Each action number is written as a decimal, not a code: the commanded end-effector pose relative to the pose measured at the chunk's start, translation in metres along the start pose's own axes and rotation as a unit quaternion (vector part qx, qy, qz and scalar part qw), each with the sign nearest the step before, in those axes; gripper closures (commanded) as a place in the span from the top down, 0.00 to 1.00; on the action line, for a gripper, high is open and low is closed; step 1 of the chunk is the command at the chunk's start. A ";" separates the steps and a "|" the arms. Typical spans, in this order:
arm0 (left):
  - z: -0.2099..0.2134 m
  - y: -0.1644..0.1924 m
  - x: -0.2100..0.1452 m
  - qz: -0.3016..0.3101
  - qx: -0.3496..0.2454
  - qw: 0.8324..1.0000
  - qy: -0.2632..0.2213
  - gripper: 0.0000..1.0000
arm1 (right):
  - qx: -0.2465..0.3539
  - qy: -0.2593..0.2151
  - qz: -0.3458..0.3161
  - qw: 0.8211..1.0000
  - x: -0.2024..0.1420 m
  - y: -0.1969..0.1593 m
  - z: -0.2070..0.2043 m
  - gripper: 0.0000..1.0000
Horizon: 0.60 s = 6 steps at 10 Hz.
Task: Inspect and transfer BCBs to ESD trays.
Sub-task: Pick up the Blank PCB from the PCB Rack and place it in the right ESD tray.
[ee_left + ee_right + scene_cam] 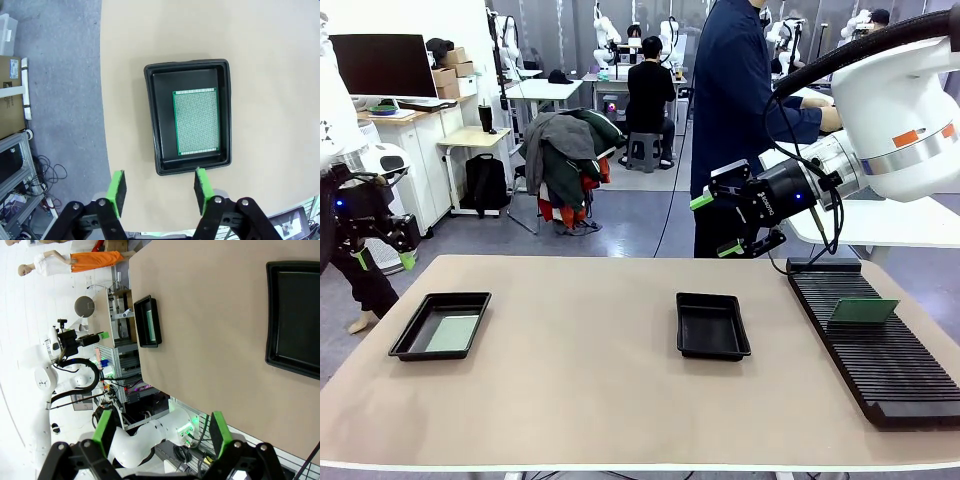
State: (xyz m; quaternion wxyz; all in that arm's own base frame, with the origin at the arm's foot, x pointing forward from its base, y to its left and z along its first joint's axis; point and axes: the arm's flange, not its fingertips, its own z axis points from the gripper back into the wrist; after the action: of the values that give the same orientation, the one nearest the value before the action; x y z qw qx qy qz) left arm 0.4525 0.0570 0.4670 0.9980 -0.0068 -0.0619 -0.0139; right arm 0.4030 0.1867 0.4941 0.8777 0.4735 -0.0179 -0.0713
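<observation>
Two black trays are seen on the tan table (590, 400), well apart from each other: the left tray (408, 340) near the table's left end and the middle tray (712, 352) near its centre. Two green boards are counted. One board (453, 332) is laid flat on the floor of the left tray; the other board (863, 311) is propped at a tilt in the single long ribbed rack (885, 375) at the table's right end. The middle tray's floor is shown bare. Two claws are counted as well. The left claw (383, 258) is held above the table's left end, with its two green pads apart and nothing gripped. In the left wrist view this claw (159, 175) is pointed down at the left tray (152, 120), and the board (196, 122) is seen lying toward one long wall, its grid of fine holes facing up. The right claw (715, 225) is held in the air above the table, on the near side of the middle tray, likewise spread open and gripping nothing. In the right wrist view that claw (161, 417) is aimed across the tabletop, with the middle tray (270, 315) at one side and the left tray (156, 320) farther off. One person in a dark blue top (735, 110) is seen standing at the far side.
</observation>
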 end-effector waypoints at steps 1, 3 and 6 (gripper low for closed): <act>-0.003 -0.001 -0.002 -0.001 0.000 1.000 -0.002 0.73 | 0.003 -0.008 -0.008 1.000 0.003 0.001 -0.003 1.00; -0.003 -0.001 -0.002 -0.001 0.000 1.000 -0.002 0.73 | -0.020 -0.017 0.075 0.997 -0.010 0.008 0.028 1.00; -0.003 -0.001 -0.002 -0.001 0.000 1.000 -0.002 0.73 | -0.096 -0.026 0.251 0.963 -0.039 0.035 0.121 1.00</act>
State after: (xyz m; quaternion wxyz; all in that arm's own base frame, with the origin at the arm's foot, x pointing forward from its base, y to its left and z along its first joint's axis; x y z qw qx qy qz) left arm 0.4525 0.0572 0.4664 0.9980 -0.0070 -0.0615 -0.0137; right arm 0.3641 0.1352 0.5732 0.9124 0.3827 -0.1204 0.0813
